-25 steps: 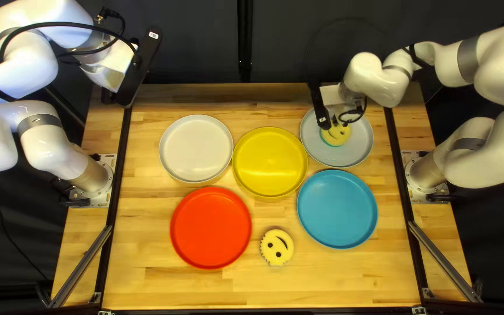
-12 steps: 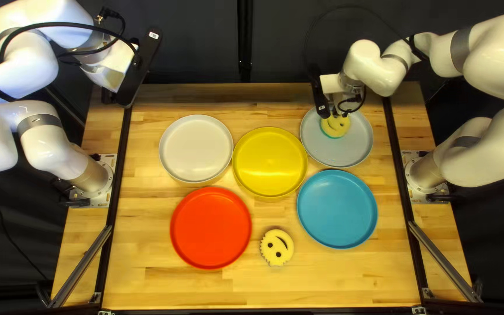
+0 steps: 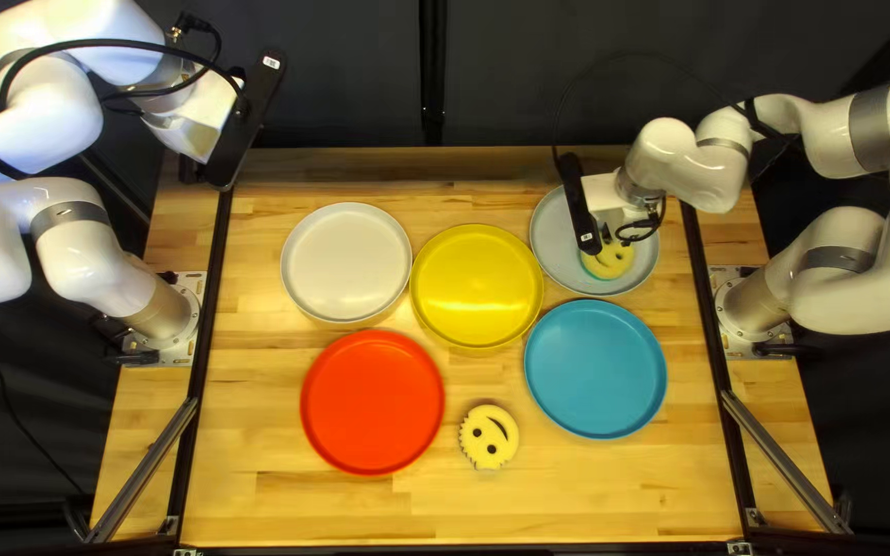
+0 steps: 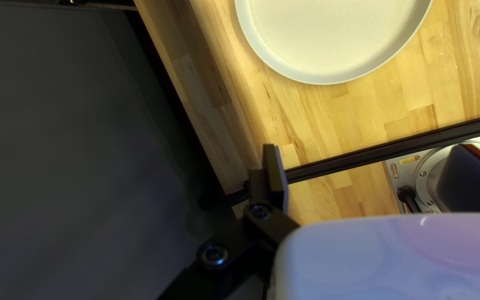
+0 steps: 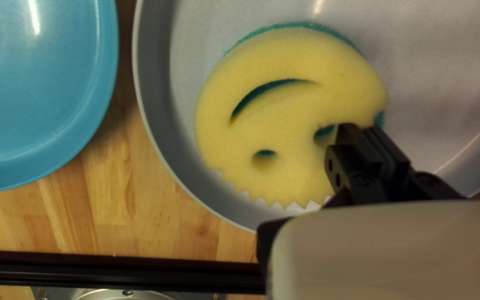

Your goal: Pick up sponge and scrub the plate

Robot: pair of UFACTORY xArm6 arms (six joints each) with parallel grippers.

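In the grey plate point(image 3: 553, 237), at the right of the top left view, sits the sponge point(image 5: 284, 116), yellow side up, green layer peeking out beneath. Right end effector point(image 5: 362, 130) has it pinched off-centre, fingers nearly together by one eye hole. Judged step: scrubbing.

Main risk: lopsided grip. Drag at the far side could twist the sponge, fold it or pull it loose; a hard tug may tear foam by the hole. Too much downward push and the fingertips might scrape the plate.

Toothed edge is near the plate's wall, so a stroke that way could catch and shove the plate over the surface point(image 3: 620, 494). Nothing steadies it; blue plate point(image 3: 596, 369) and yellow plate point(image 3: 477, 286) are near enough to get bumped. Left end effector point(image 4: 274, 153) is off to its side, visible finger spread wide, no help holding anything.
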